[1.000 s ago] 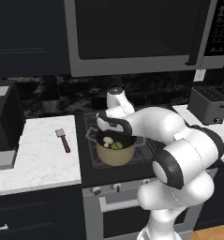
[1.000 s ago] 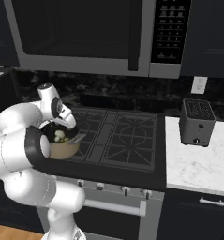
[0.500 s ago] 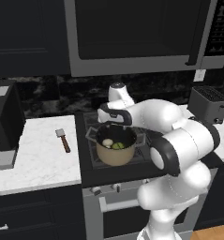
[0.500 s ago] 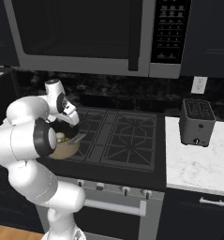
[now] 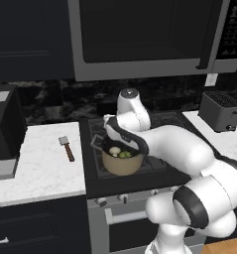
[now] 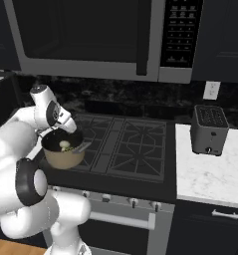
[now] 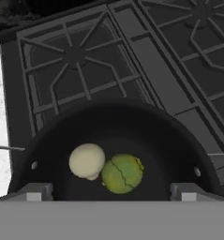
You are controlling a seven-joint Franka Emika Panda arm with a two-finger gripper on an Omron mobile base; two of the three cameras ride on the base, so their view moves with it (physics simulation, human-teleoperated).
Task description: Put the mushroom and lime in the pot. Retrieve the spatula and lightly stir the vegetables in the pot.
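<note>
The tan pot [image 5: 121, 164] [image 6: 63, 157] stands on the front left burner. In its dark inside [image 7: 127, 126] the pale mushroom [image 7: 86, 161] [image 5: 114, 150] [image 6: 64, 145] and the green lime [image 7: 122, 173] [image 5: 125, 154] lie touching each other. My gripper [image 7: 111, 193] [image 5: 117, 143] [image 6: 65, 133] hangs just over the pot, open, its fingertips [image 7: 36, 191] wide apart with nothing between them. The spatula [image 5: 66, 148] lies flat on the white counter left of the stove, grey blade toward the wall, dark handle toward the front.
A microwave [image 5: 140, 34] hangs low above the stove [image 6: 125, 144]. A black appliance [image 5: 3, 126] stands at the far left of the counter. A grey toaster [image 5: 219, 110] [image 6: 208, 130] sits on the right counter.
The arm's elbow has swung and the hand has shifted slightly over the pot. Mushroom and lime stay put in the pot; the spatula has not moved.
</note>
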